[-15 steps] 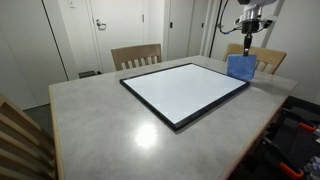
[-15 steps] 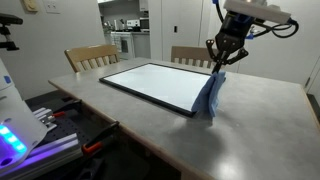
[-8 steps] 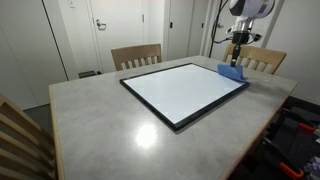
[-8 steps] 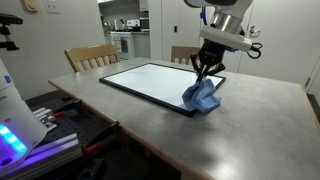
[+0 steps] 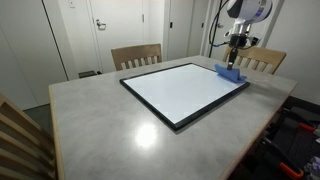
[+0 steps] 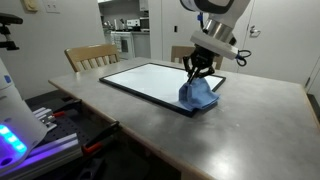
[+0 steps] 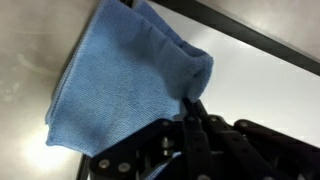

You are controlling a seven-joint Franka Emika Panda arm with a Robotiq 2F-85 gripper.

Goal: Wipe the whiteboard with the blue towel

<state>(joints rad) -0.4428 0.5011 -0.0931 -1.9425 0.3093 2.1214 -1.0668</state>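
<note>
Lowered since a second ago, the gripper (image 6: pixel 197 80) has its jaws pinched on a fold of the blue towel (image 6: pixel 200 97), which slumps across the edge of the whiteboard (image 6: pixel 155 82) and onto the grey table (image 6: pixel 250 130).

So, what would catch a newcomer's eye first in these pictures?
The large whiteboard lies flat in the middle of the grey table. At its edge the pincer is shut on a crumpled blue towel, which rests partly on the board and partly on the table.
</note>
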